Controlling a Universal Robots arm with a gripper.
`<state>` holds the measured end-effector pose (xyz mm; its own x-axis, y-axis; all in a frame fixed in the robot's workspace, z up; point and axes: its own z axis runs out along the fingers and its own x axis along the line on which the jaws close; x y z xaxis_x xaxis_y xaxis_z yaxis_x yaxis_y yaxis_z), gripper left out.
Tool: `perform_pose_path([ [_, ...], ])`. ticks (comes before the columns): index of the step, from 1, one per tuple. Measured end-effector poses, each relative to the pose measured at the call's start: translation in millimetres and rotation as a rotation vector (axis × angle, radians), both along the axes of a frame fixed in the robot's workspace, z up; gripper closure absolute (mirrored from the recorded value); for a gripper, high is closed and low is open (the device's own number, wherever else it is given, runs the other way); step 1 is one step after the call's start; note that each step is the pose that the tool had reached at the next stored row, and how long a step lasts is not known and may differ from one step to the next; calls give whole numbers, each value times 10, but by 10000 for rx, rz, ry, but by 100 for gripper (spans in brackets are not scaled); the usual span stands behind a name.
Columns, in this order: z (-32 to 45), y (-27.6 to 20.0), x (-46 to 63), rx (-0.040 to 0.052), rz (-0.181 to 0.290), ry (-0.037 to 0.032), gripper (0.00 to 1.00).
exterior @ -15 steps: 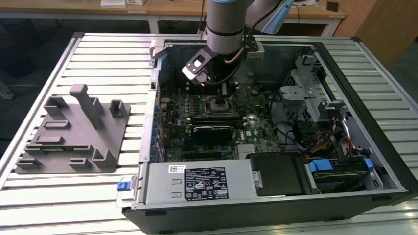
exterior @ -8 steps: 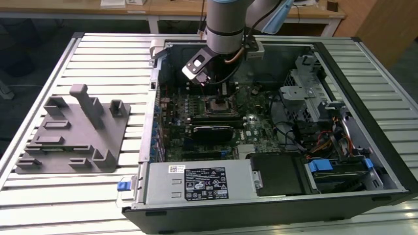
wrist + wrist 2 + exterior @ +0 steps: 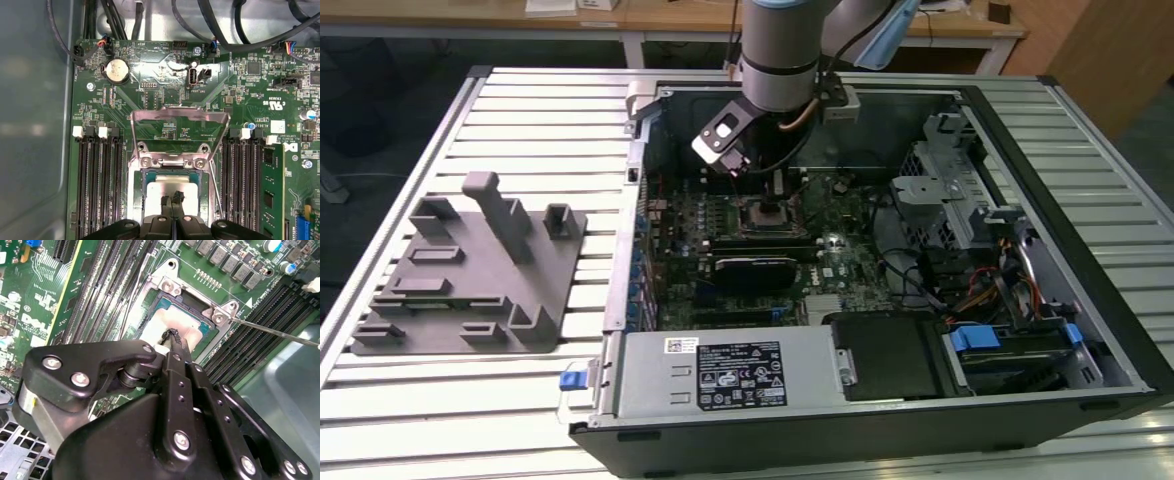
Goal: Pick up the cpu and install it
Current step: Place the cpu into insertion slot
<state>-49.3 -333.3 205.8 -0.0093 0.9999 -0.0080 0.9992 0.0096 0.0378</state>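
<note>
- One grey fixture [image 3: 467,275] lies on the worktop [image 3: 534,110] at the exterior view's left.
- Right of it is the open case [image 3: 720,375], with the arm reaching in.
- Inside, the cpu [image 3: 765,212] [image 3: 175,320] [image 3: 155,195] sits flat in the socket [image 3: 172,162], with the plate [image 3: 177,117] raised.
- In both wrist views the fingers [image 3: 175,347] [image 3: 179,197] are together, with their tips over the middle of the cpu; whether they touch it I cannot tell.

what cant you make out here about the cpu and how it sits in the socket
- The cpu: one edge is hidden under the gripper in both wrist views, so full seating is unclear.
- Contact: neither wrist view settles whether the shut jaws touch the cpu's top or hover just above it.
- Exterior view: the socket is too small to tell the cpu from the frame around it.
</note>
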Motion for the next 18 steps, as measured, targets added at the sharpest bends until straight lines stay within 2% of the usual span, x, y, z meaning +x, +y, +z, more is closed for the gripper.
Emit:
perform_pose_path([
  [10,-66,0,0,0,0,0,89],
  [18,-82,-1,-1,-7,0,4,89],
])
